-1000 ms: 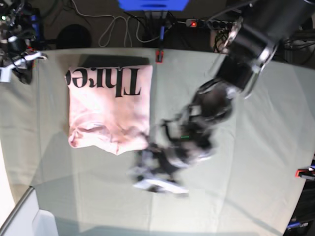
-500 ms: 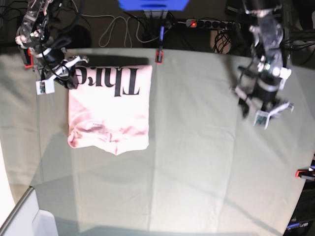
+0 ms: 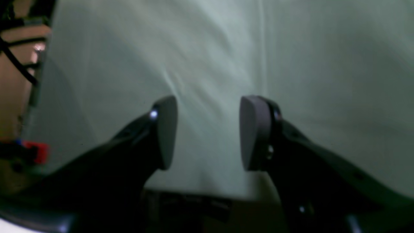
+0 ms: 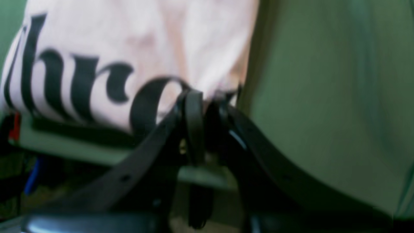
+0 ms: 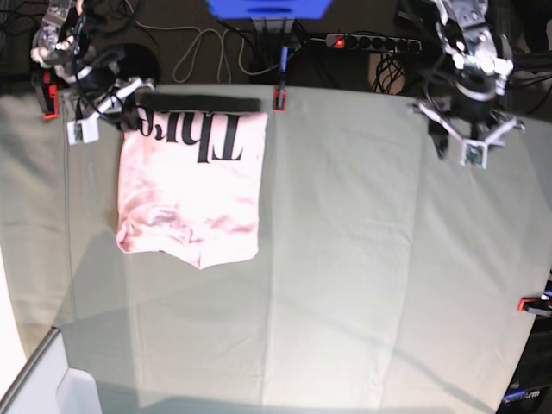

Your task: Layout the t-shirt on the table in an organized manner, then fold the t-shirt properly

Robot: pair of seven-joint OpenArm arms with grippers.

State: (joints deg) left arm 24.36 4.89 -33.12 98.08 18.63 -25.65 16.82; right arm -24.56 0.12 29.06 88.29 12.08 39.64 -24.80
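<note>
Because the t-shirt (image 5: 190, 194) already lies doubled into a tall panel on the far left part of the desk (image 5: 362, 259) in the base view, lettering at the far end and a rumpled hem toward us, we judge the folding well along and a corner adjustment in hand. We see our right gripper (image 4: 207, 97) closed tight at the shirt's far corner, beside the last letter of the black print; pink cloth meets the tips, so we take it to be pinching that corner, probably to tug the top edge straight or lift it for another fold. The blur there leaves how much cloth is caught unclear.

Our left gripper (image 3: 208, 132) hangs over bare cloth near the far right edge, well apart from the shirt, jaws parted about halfway with nothing between them. We judge it still drawing back toward the far edge to keep out of the way.

Around the shirt, a dark strip (image 5: 200, 104) lies just beyond its top edge, a red clamp (image 5: 279, 98) grips the far rim close by, and cables (image 5: 203, 47) and a power strip (image 5: 371, 40) lie beyond the desk. A pale box corner (image 5: 69, 388) sits at the near left. Nothing lies on the shirt; only the clamp and the rim crowd the held corner.
</note>
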